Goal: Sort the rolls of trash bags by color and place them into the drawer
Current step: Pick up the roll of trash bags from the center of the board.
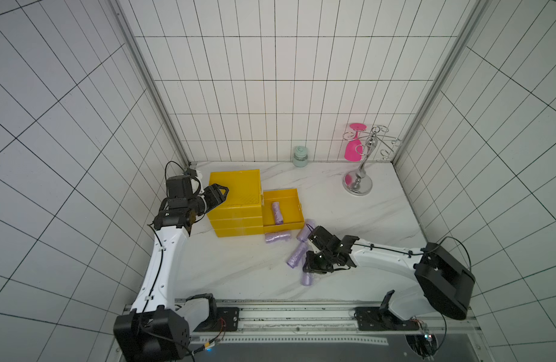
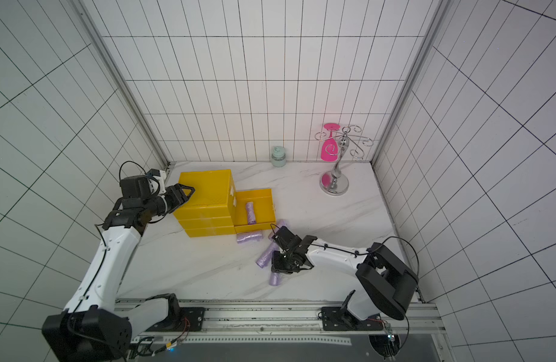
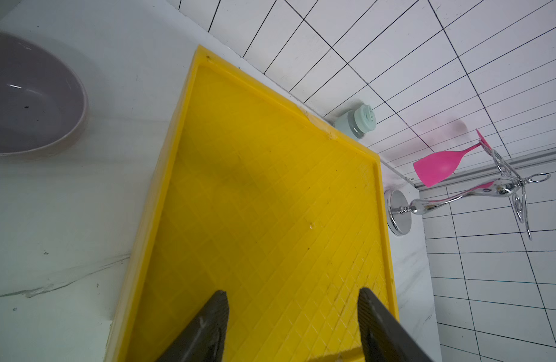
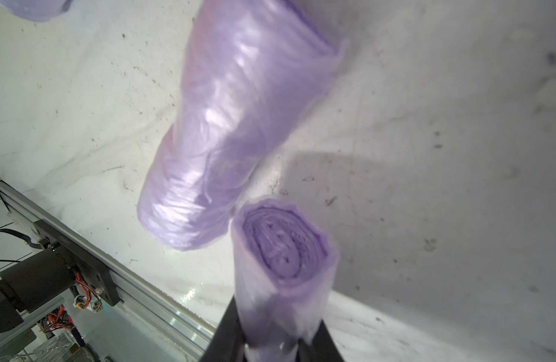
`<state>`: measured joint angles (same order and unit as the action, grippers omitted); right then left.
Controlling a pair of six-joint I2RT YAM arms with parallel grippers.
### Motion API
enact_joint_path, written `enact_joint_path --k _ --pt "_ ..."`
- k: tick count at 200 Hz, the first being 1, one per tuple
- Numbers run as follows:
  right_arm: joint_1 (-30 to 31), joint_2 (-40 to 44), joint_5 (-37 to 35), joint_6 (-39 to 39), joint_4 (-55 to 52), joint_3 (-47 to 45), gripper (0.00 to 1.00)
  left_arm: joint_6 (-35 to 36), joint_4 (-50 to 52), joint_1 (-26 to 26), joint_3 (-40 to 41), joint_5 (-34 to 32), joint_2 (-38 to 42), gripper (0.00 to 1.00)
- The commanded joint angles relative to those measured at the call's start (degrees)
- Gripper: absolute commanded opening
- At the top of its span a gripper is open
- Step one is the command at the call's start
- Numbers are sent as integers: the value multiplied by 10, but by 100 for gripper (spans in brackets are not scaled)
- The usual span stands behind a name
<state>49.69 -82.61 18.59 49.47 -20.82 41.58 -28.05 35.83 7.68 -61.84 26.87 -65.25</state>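
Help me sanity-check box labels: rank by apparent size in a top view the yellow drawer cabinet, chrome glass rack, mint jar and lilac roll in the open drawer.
1. yellow drawer cabinet
2. chrome glass rack
3. mint jar and lilac roll: look alike, not ranked.

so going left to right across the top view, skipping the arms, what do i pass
yellow drawer cabinet → lilac roll in the open drawer → mint jar → chrome glass rack
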Motion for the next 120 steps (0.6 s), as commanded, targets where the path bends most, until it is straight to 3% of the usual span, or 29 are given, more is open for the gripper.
enact_joint_path --k 1,48,81,120 --pt "-24 43 -10 -40 -71 30 21 5 3 3 1 4 10 65" --pt "-82 43 -2 -125 -135 134 21 3 2 3 2 4 11 65" --pt "-102 -34 0 -187 -164 251 21 3 2 3 2 5 12 65" --pt "-120 -181 -11 -254 -208 427 21 0 0 3 6 8 11 65"
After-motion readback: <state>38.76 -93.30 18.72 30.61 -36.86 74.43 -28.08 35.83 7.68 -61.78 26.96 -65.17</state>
